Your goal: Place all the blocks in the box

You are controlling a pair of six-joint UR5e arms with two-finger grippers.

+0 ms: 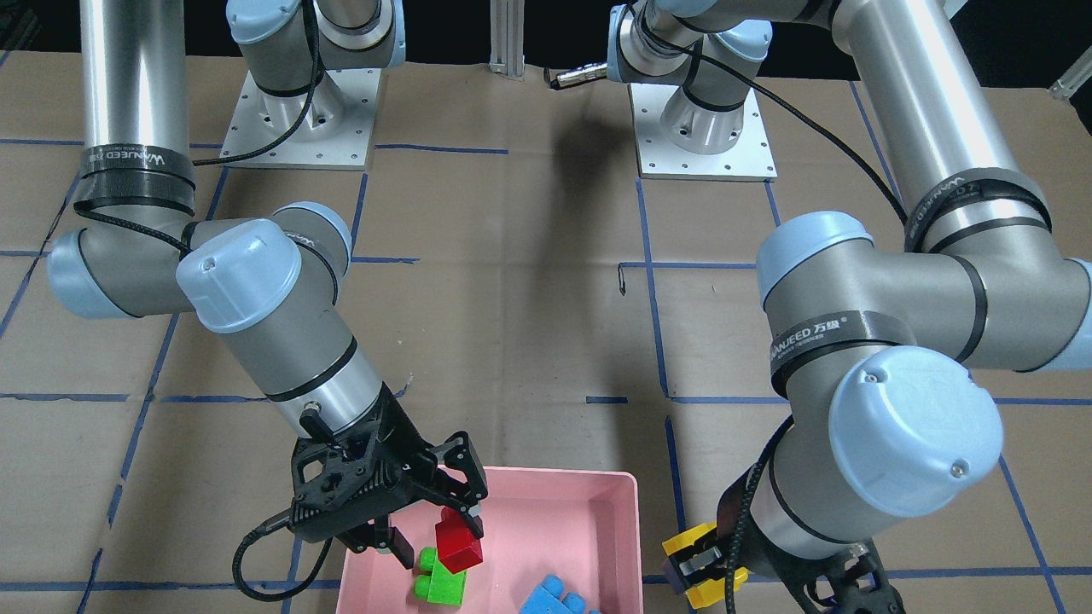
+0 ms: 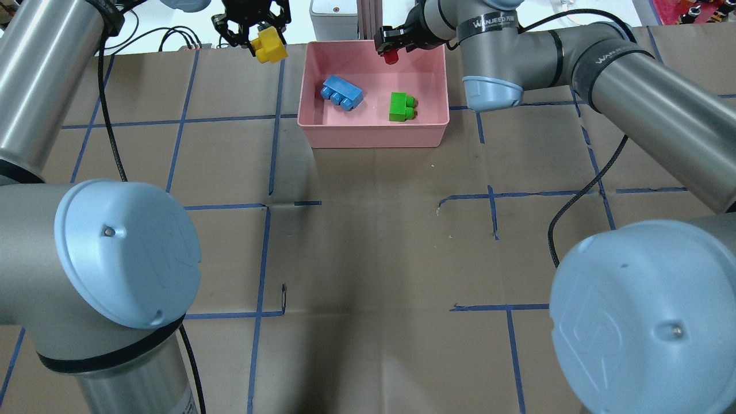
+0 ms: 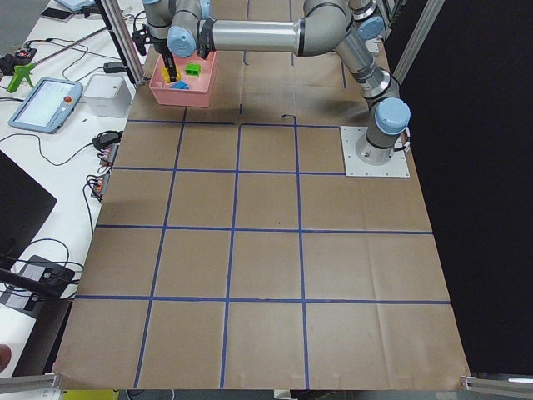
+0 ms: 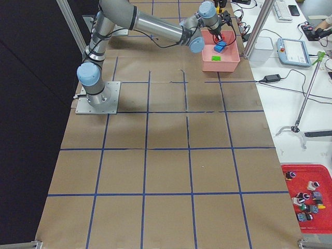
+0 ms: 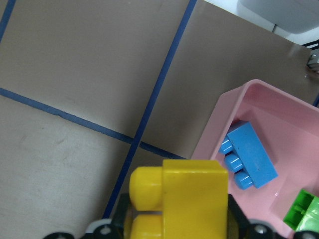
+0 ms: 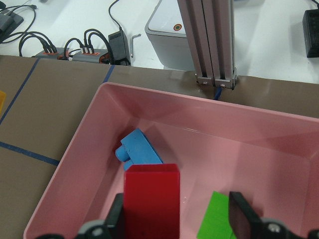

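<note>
Box: pink plastic, smooth, with a soft sheen on its inner walls.
Blocks: blue block, green block, red block and yellow block, all hard plastic, smooth and slightly glossy.
Bench: covered in brown paper (creased in places), matt.
Grid lines: blue tape, matt.
Grippers: left gripper and right gripper, black plastic, matt.
Arm tubes: brushed metal, satin.
Joint caps: pale blue plastic, smooth, dull shine.
Base plates: pale metal, matt.
</note>
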